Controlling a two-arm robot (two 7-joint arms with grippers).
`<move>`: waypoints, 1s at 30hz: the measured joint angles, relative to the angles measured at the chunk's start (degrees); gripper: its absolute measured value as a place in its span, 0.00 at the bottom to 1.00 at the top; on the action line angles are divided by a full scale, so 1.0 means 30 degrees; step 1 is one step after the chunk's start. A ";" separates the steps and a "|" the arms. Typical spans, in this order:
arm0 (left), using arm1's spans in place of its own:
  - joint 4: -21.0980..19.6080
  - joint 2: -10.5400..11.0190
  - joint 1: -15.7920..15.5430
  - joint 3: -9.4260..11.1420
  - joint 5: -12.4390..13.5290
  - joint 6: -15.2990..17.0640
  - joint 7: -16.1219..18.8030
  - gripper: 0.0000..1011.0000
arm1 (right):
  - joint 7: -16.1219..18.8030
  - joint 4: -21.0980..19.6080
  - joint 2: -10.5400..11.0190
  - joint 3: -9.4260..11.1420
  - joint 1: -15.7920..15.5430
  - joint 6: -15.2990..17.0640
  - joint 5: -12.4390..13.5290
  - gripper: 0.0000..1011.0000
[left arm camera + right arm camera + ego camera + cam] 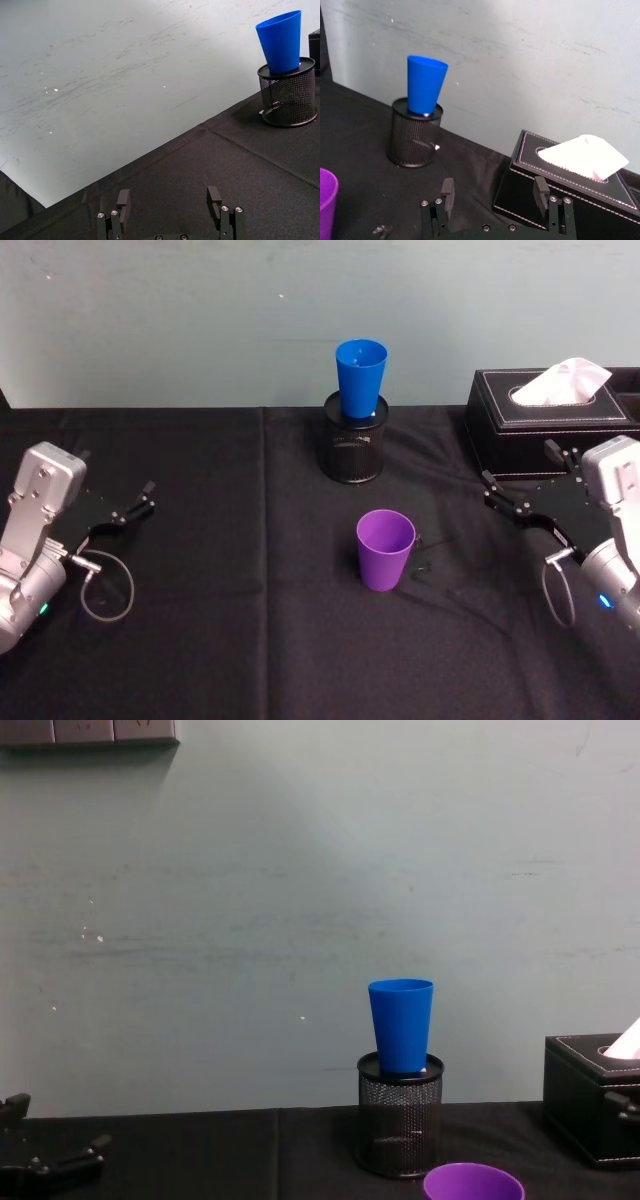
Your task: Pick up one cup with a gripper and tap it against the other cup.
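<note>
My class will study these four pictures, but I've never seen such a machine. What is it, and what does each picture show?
It is a robot with two arms, each ending in a claw, the end effector. One picture looks down from its head, one across from its chest, two from cameras on the wrists. The left end effector and the right end effector sit open at either side, holding nothing. On the tablecloth a purple cup stands upright. Behind it a blue cup sits on a mesh pen holder, with a tissue box to the right.
</note>
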 joint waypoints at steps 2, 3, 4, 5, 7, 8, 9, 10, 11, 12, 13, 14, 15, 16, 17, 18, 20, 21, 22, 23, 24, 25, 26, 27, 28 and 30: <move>0.0000 0.0000 0.0001 -0.0001 0.0000 0.0000 0.0000 0.99 | 0.0146 -0.0362 0.0041 0.0222 -0.0250 -0.0015 0.0156 0.99; 0.0000 -0.0001 0.0000 0.0000 0.0000 0.0000 0.0000 0.99 | 0.0207 -0.0483 0.0062 0.0293 -0.0341 -0.0016 0.0222 0.99; 0.0000 -0.0001 -0.0001 0.0000 -0.0001 0.0000 0.0000 0.99 | 0.0281 -0.0610 0.0085 0.0367 -0.0446 -0.0016 0.0295 0.99; 0.0000 0.0000 0.0000 -0.0001 0.0000 -0.0001 0.0001 0.99 | 0.0369 -0.0744 0.0114 0.0441 -0.0557 -0.0017 0.0386 0.99; 0.0000 -0.0001 -0.0001 -0.0001 -0.0001 0.0001 0.0000 0.99 | 0.0717 -0.1080 0.0208 0.0654 -0.0896 -0.0001 0.0742 0.99; 0.0000 0.0000 0.0000 0.0000 0.0000 0.0000 0.0000 0.99 | 0.0918 -0.1240 0.0269 0.0749 -0.1060 0.0007 0.0948 0.99; 0.0001 -0.0001 -0.0001 -0.0001 0.0000 0.0001 0.0000 0.99 | 0.1312 -0.1500 0.0395 0.0880 -0.1350 0.0023 0.1306 0.99; 0.0000 -0.0001 0.0000 0.0000 0.0000 0.0001 0.0000 0.99 | 0.1608 -0.1618 0.0480 0.0938 -0.1489 0.0033 0.1541 0.99; 0.0000 -0.0001 0.0000 0.0000 0.0000 0.0001 0.0001 0.99 | 0.1893 -0.1732 0.0584 0.1004 -0.1659 0.0037 0.1764 0.99; 0.0000 0.0000 0.0000 0.0000 -0.0001 0.0001 0.0000 0.99 | 0.2150 -0.1830 0.0663 0.1063 -0.1795 0.0037 0.1955 0.99; 0.0000 0.0000 0.0000 0.0000 -0.0001 0.0001 0.0000 0.99 | 0.2768 -0.2052 0.0877 0.1162 -0.2108 0.0041 0.2407 0.99; 0.0000 0.0000 0.0000 0.0000 0.0000 0.0000 0.0000 0.99 | 0.3087 -0.2163 0.0988 0.1208 -0.2252 0.0051 0.2603 0.99; 0.0001 -0.0001 0.0000 -0.0001 -0.0001 0.0000 0.0000 0.99 | 0.3393 -0.2262 0.1098 0.1251 -0.2401 0.0058 0.2791 0.99; 0.0000 0.0000 0.0000 -0.0001 -0.0001 0.0000 0.0000 0.99 | 0.4035 -0.2404 0.1290 0.1279 -0.2684 0.0056 0.3132 0.99; 0.0000 -0.0001 0.0000 0.0000 -0.0001 0.0000 0.0000 0.99 | 0.4383 -0.2453 0.1380 0.1271 -0.2800 0.0049 0.3257 0.99; 0.0000 0.0000 0.0000 0.0000 0.0000 0.0000 0.0000 0.99 | 0.5086 -0.2515 0.1551 0.1197 -0.3008 -0.0020 0.3488 0.99; 0.0000 0.0001 0.0000 0.0000 0.0000 0.0000 0.0000 0.99 | 0.5720 -0.2531 0.1656 0.1074 -0.3171 -0.0117 0.3637 0.99; 0.0000 0.0000 0.0001 -0.0001 -0.0001 0.0001 0.0000 0.99 | 0.5720 -0.2531 0.1656 0.1074 -0.3171 -0.0117 0.3637 0.99; 0.0000 -0.0001 0.0000 0.0000 -0.0001 0.0000 0.0000 0.99 | 0.6304 -0.2531 0.1706 0.0942 -0.3268 -0.0228 0.3756 0.99; -0.0001 -0.0001 0.0000 0.0000 -0.0001 0.0000 0.0000 0.99 | 0.6819 -0.2475 0.1692 0.0793 -0.3307 -0.0319 0.3825 0.99; -0.0001 0.0000 0.0000 0.0001 0.0000 0.0001 0.0000 0.99 | 0.7072 -0.2424 0.1664 0.0715 -0.3310 -0.0366 0.3856 0.99; 0.0000 -0.0001 0.0000 -0.0001 -0.0001 0.0000 0.0000 0.99 | 0.7512 -0.2294 0.1567 0.0545 -0.3289 -0.0446 0.3889 0.99; 0.0000 -0.0001 0.0000 0.0000 0.0000 0.0000 0.0000 0.99 | 0.7698 -0.2216 0.1496 0.0452 -0.3261 -0.0469 0.3891 0.99; 0.0000 0.0000 0.0000 0.0000 -0.0001 0.0000 0.0000 0.99 | 0.7886 -0.2129 0.1409 0.0360 -0.3215 -0.0493 0.3890 0.99; 0.0000 -0.0001 0.0000 -0.0001 0.0000 0.0000 0.0000 0.99 | 0.8188 -0.1957 0.1242 0.0218 -0.3101 -0.0536 0.3872 0.99; 0.0000 0.0000 0.0000 0.0000 0.0000 0.0000 0.0000 0.99 | 0.8451 -0.1761 0.1040 0.0087 -0.2945 -0.0576 0.3815 0.99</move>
